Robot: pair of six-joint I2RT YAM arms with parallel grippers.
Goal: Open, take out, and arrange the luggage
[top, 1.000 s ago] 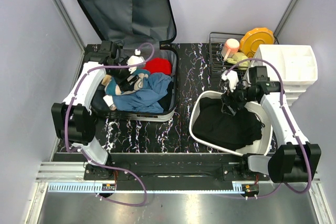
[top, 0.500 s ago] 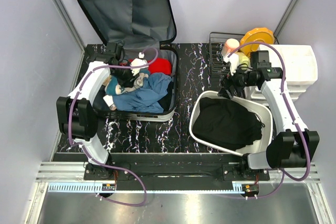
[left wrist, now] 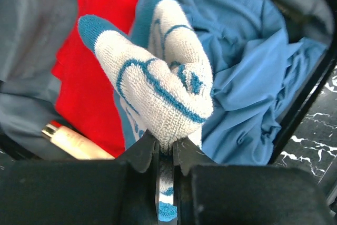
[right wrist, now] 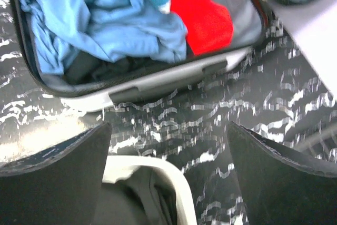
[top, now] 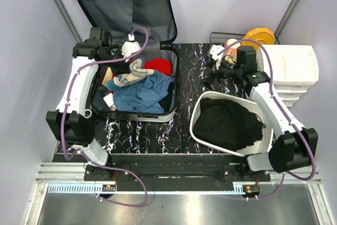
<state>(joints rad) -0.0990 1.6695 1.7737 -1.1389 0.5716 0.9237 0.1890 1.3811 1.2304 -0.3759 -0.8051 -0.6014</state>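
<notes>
Clamping teal-striped towel [left wrist: 158, 77] in left gripper [left wrist: 166, 154] above open luggage [top: 131, 3] for removal; holding right gripper [right wrist: 168, 130] wide apart, empty.

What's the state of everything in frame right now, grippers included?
luggage: open, lid raised
towel: pinched at one end
left gripper: shut on towel
right gripper: open, empty, above the table
blue garment: crumpled inside the luggage
basin: holds a black garment
</notes>
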